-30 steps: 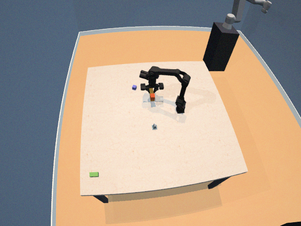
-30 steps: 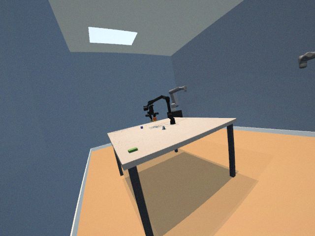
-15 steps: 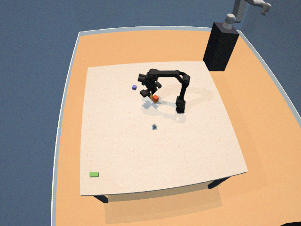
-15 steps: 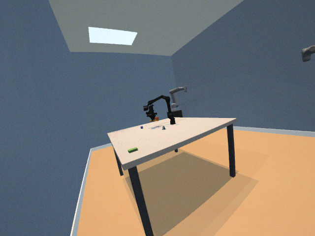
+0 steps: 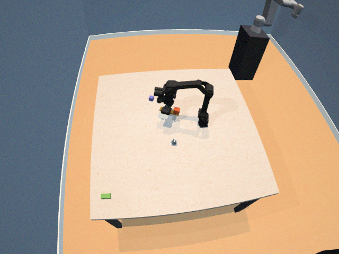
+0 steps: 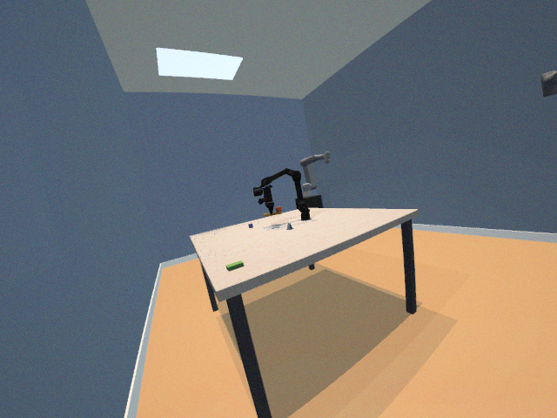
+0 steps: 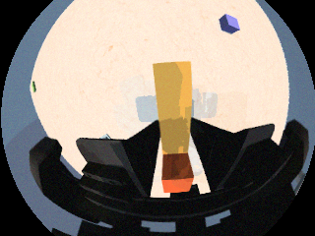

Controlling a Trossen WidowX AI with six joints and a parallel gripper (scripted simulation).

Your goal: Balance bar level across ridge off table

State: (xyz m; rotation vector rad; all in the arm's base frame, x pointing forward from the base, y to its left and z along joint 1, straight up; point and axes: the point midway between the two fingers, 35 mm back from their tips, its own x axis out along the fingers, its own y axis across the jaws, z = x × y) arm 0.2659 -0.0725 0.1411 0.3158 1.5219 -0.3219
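1. Gripping the yellow bar (image 5: 175,114) (image 6: 272,213) (image 7: 173,93), orange block at one end, the gripper (image 5: 166,109) (image 6: 271,212) (image 7: 173,122) hovers, seemingly, above the bench (image 5: 175,174) (image 6: 310,243) (image 7: 123,29).
2. The grey ridge (image 5: 174,142) (image 6: 289,225) stands bare, well inside the bench's edges.
3. A green block (image 5: 105,196) (image 6: 234,265) lies near one corner.

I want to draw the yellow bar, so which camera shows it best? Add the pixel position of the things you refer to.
The wrist view: the yellow bar (image 5: 160,108) (image 6: 266,214) (image 7: 172,98) looks biggest there. The top view shows it partly hidden by the gripper (image 5: 166,111) (image 6: 271,212) (image 7: 176,130); the exterior view shows just a tiny strip.
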